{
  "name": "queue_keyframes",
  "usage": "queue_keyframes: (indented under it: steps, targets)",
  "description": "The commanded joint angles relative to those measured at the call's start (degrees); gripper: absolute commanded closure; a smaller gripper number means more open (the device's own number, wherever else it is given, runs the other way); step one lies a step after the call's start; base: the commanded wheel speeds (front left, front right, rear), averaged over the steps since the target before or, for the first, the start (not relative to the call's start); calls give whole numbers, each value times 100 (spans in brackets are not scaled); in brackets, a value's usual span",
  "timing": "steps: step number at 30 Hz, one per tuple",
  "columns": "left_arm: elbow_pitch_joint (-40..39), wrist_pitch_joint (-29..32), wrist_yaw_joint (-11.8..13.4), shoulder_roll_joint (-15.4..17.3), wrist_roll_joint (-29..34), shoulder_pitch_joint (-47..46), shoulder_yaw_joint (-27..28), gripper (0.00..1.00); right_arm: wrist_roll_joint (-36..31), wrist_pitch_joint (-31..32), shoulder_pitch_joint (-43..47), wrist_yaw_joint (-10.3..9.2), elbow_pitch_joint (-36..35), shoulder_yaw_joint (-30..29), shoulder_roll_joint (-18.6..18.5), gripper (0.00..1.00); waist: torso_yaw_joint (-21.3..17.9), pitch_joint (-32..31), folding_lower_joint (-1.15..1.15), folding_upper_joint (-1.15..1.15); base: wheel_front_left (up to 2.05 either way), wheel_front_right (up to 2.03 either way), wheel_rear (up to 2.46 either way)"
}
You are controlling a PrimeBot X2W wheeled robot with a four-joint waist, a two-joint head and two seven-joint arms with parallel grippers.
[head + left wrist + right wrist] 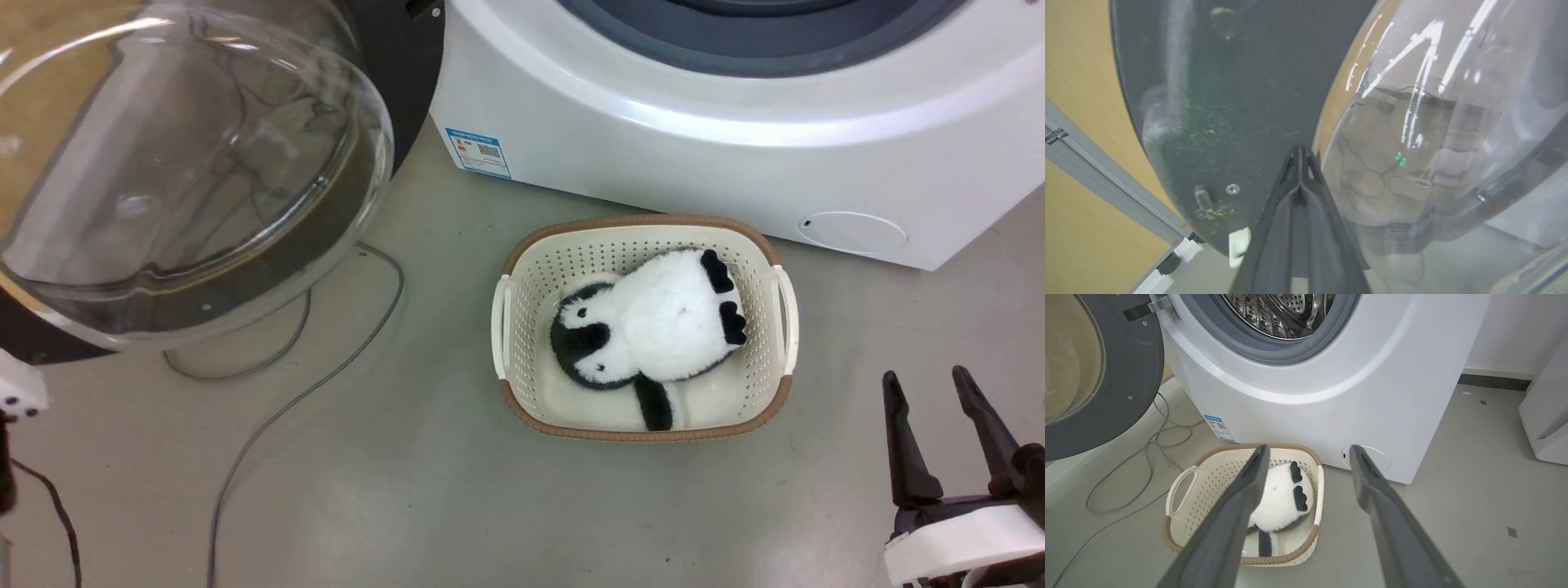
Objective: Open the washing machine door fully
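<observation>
Washing machine door [188, 163] stands open at the upper left of the head view, hinged out to the left of the washing machine [735, 122]. Its inner side faces the camera: a clear glass bowl bulges outward, ringed by a glossy black rim. A tan, wood-coloured surface shows through the glass.

In the left wrist view, the door [1229, 102] is very close. The left gripper [1299, 155] has its two dark fingers pressed together with nothing between them. Its tips point at the seam where the black rim meets the glass; whether they touch the door cannot be told.

The right gripper [927, 380] sits at the lower right of the head view, above the grey floor and well apart from the door. Its fingers are spread wide and hold nothing. In the right wrist view, the right gripper [1309, 451] points toward the front of the machine [1310, 388], where the steel drum [1282, 314] and grey rubber ring [1274, 351] are exposed. The open door [1114, 375] is at that view's upper left.

A cream basket [637, 220] with a brown rim stands on the floor just in front of the machine. A black-and-white plush toy [653, 322] lies inside it. Grey cables [286, 400] trail across the floor below the door. A blue sticker [479, 153] marks the machine's lower left corner.
</observation>
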Motion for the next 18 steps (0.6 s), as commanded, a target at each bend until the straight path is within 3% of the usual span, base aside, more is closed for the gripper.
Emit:
queue_keyframes:
  steps: [1,11,18]
  targets:
    - [145,-84,-43,82,16,-184,7,100,-33,15,-72,3,-40,-7,-46,0,-19,6,0,0,0,0,0]
    - [806,-477,-209,166,87,-392,-132,100,-1,-97,-32,3,105,22,66,0,-89,-228,0,0,0,0,0]
    - [403,-783,-470,-166,-81,-177,-245,100,28,-327,-33,3,195,39,117,0,-146,-640,0,0,0,0,0]
